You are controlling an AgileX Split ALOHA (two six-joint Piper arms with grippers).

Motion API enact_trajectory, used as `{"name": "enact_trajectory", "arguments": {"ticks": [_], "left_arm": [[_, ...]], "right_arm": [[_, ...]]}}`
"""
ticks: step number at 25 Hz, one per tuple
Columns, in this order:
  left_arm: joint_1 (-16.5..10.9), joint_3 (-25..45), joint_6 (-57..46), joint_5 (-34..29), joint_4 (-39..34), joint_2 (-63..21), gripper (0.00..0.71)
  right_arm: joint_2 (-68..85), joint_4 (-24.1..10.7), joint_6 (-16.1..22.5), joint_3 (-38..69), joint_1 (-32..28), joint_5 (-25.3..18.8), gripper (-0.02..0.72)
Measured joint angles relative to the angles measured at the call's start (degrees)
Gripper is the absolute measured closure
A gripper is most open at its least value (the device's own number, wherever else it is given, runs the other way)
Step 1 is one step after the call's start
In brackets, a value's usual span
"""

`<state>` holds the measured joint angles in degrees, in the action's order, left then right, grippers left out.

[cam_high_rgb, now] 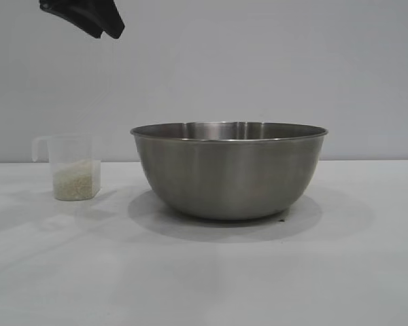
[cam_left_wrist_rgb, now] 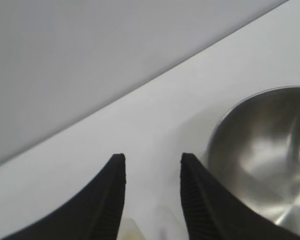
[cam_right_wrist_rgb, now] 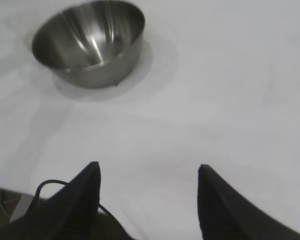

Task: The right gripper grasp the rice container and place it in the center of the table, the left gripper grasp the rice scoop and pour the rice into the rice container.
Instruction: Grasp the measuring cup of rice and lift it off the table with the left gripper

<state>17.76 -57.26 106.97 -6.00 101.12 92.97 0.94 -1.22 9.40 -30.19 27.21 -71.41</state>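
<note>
The left gripper [cam_high_rgb: 103, 28] hangs high above the left side of the white surface [cam_high_rgb: 204, 285], its two pointed fingers [cam_left_wrist_rgb: 112, 200] spread apart with nothing between them. Almost directly beneath it the rice scoop [cam_high_rgb: 73, 168], a small clear plastic cup with a loop handle at its rim on the outer side, stands upright on the surface. A low heap of the rice [cam_high_rgb: 73, 182] fills its bottom part. In the left wrist view only a pale blurred edge of the cup shows between the fingers.

Near the scoop's right, with a gap of bare surface between them, the rice container [cam_high_rgb: 229, 170] sits upright close to the middle of the surface, its rolled rim level and a soft shadow spread around its base. What shows of its brushed steel inside [cam_left_wrist_rgb: 270, 160] holds nothing.

The right gripper [cam_right_wrist_rgb: 149, 172] is out of the exterior view. Its own wrist camera shows it held above bare surface well apart from the rice container [cam_right_wrist_rgb: 90, 42], fingers wide apart and holding nothing, a black cable [cam_right_wrist_rgb: 50, 185] looping beside one finger.
</note>
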Motion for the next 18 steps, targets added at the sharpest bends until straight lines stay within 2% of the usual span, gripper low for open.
{"name": "enact_trajectory", "arguments": {"ticks": [3,6,18], "left_arm": [[0.00,0.00,0.00,0.00,0.00,0.00,0.487],[0.00,0.00,0.00,0.14,0.04,0.00,0.487],[0.00,0.00,0.12,0.28,0.17,0.00,0.487]], "right_arm": [[0.00,0.10,-2.69,1.42,0.00,4.28,0.314],[0.00,0.20,-3.45,2.03,0.00,5.55,0.314],[0.00,0.20,-3.82,2.15,0.00,5.78,0.314]]}}
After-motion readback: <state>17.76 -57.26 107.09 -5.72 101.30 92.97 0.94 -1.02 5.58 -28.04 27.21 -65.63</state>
